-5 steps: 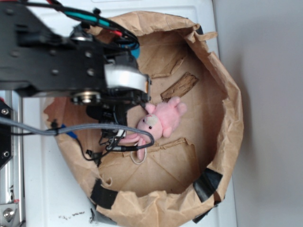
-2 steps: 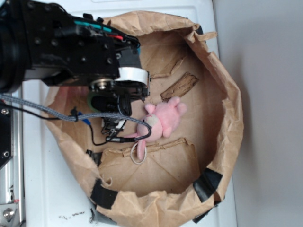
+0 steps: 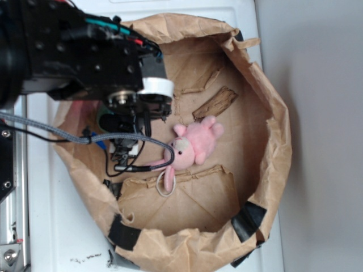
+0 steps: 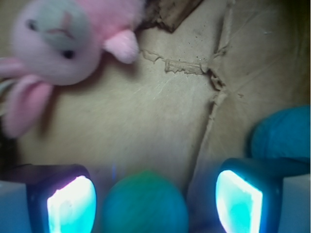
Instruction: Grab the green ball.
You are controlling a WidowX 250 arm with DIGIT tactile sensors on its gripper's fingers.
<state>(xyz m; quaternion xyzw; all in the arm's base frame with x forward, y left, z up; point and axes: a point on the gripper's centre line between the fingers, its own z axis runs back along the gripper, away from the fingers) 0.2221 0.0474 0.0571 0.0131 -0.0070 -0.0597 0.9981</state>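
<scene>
The green ball (image 4: 145, 204) lies on the brown paper at the bottom middle of the wrist view, blurred and close. My gripper (image 4: 155, 194) is open around it, one glowing pad (image 4: 70, 206) to its left and the other (image 4: 238, 199) to its right, with a gap on each side. A teal-blue ball (image 4: 284, 133) sits just beyond the right finger. In the exterior view the black arm (image 3: 85, 56) covers the left side of the paper bag (image 3: 272, 130), hiding the gripper's fingers and the green ball.
A pink plush bunny (image 3: 193, 144) lies in the middle of the bag floor, and shows at the top left of the wrist view (image 4: 58, 43). A torn cardboard strip (image 3: 215, 102) lies behind it. Crumpled paper walls ring the floor. A grey cable (image 3: 74, 139) hangs across the arm.
In the exterior view the arm has shifted left and slightly back, away from the bunny toward the bag's left side. The bunny has stayed in place.
</scene>
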